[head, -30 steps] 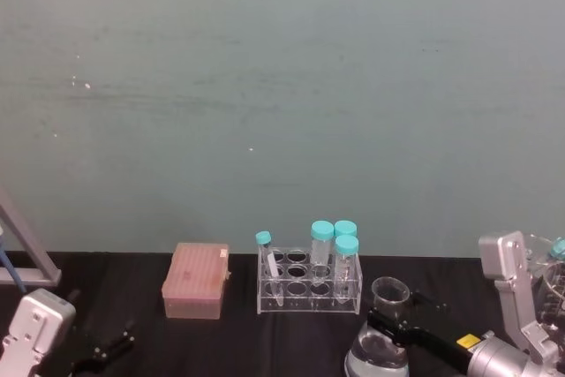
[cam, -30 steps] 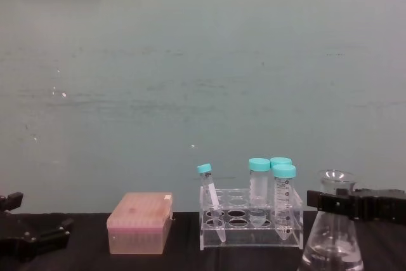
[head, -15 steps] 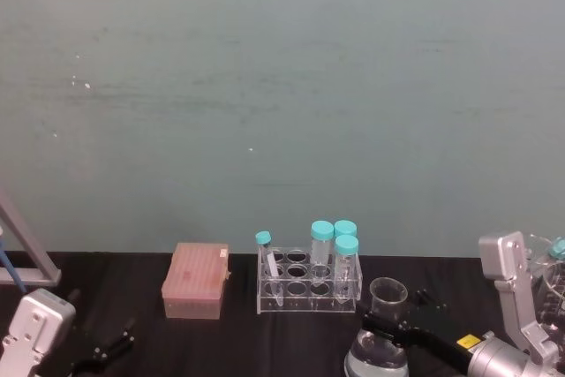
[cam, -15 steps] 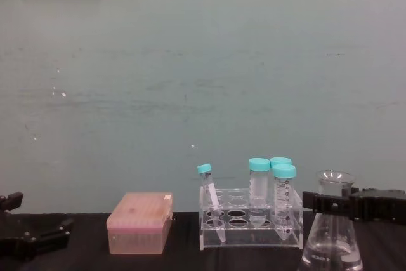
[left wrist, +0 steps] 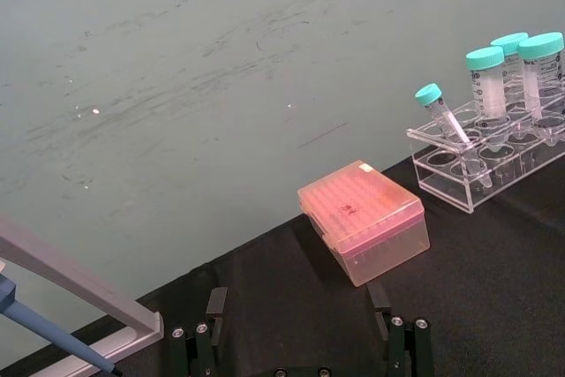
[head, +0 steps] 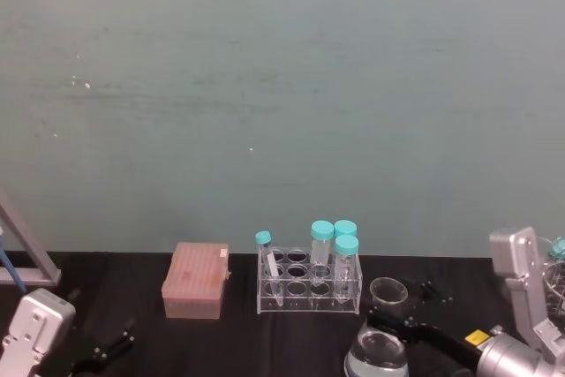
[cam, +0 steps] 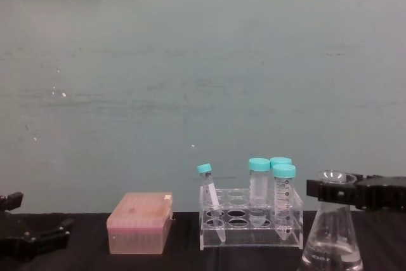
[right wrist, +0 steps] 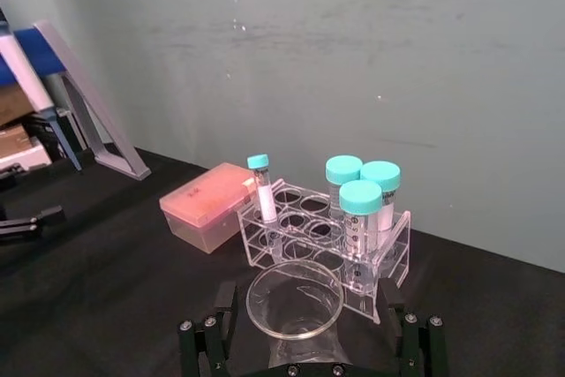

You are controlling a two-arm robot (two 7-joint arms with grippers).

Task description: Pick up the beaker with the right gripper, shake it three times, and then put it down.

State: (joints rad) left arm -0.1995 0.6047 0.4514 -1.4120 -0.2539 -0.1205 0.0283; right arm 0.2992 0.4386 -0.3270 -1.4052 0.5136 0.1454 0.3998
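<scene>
A black table [head: 238,342] runs under me, a plain teal wall [head: 282,86] behind. My right gripper [cam: 336,190] is open around the beaker [cam: 332,245] neck, right of the rack [cam: 250,226] holding 4 tubes; their printed markings are unreadable. My left gripper [cam: 32,238] rests low, fingers apart.

From my remote station: my right gripper [head: 388,320], reaching in from the bench's [head: 265,333] front right corner, holds its black jaws open around the neck of the beaker [head: 381,346], just under the flared rim. A clear tube rack [head: 309,284] holding four teal-capped tubes [head: 335,245] stands just behind it, along the back edge, with a pink box [head: 195,282] to the rack's left. My left gripper [head: 104,348] rests parked at the front left corner.
</scene>
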